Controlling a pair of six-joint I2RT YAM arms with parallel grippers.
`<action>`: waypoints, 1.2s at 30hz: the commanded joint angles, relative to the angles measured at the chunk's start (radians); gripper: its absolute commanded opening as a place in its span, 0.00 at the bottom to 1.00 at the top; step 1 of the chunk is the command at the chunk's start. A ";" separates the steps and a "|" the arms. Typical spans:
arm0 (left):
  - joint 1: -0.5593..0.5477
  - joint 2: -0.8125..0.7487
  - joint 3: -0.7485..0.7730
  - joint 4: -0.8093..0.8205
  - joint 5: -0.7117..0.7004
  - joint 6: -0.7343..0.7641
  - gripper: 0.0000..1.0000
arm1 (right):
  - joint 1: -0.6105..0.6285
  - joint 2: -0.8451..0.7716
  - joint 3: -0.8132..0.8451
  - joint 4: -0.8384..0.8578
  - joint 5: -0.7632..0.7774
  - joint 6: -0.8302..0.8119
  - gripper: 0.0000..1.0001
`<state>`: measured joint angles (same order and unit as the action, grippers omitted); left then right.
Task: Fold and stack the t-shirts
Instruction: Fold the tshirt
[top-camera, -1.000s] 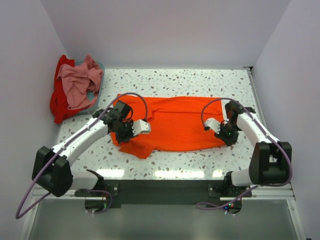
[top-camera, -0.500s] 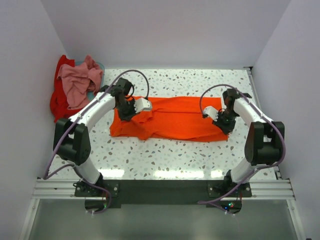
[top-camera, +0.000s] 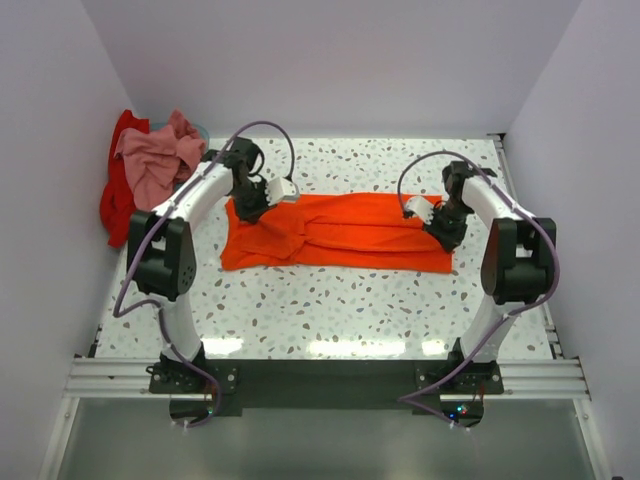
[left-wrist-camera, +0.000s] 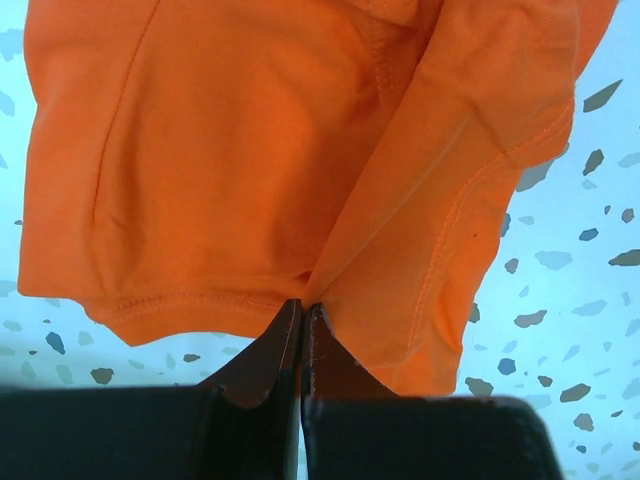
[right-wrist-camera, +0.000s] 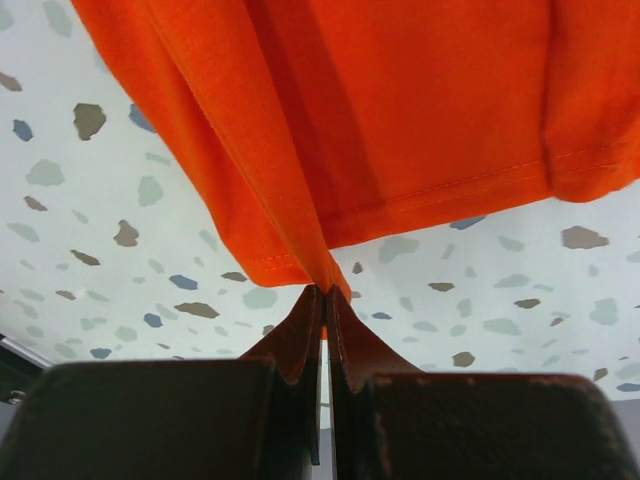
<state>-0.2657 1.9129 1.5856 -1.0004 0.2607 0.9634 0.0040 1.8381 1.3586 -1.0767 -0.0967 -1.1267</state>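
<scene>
The bright orange t-shirt (top-camera: 335, 235) lies folded into a long band across the middle of the speckled table. My left gripper (top-camera: 247, 205) is shut on its left end, pinching a hemmed edge (left-wrist-camera: 305, 295). My right gripper (top-camera: 437, 226) is shut on its right end, pinching a hemmed corner (right-wrist-camera: 325, 285). The orange cloth fills the top of the left wrist view (left-wrist-camera: 250, 150) and of the right wrist view (right-wrist-camera: 400, 110). The dusty pink t-shirt (top-camera: 155, 165) lies crumpled on the red t-shirt (top-camera: 118, 205) at the far left.
The pink and red shirts sit in and over a blue-rimmed bin (top-camera: 197, 160) at the table's back left corner. White walls close in the table at the back and both sides. The bare table (top-camera: 330, 310) shows in front of the orange shirt.
Both grippers have carried the near edge of the orange shirt away from the arm bases toward the back, folding it from a broad spread into a narrow band.
</scene>
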 joint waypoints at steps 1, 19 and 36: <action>0.014 0.026 0.066 -0.023 0.017 0.032 0.00 | -0.028 0.035 0.076 -0.026 -0.003 0.008 0.00; 0.000 0.166 0.182 -0.007 0.015 0.054 0.00 | -0.030 0.144 0.157 0.009 0.029 0.044 0.00; 0.005 0.167 0.166 0.078 -0.032 0.032 0.22 | -0.030 0.170 0.158 0.055 0.077 0.110 0.23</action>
<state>-0.2714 2.1010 1.7279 -0.9737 0.2268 1.0317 -0.0219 2.0075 1.4902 -1.0412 -0.0578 -1.0515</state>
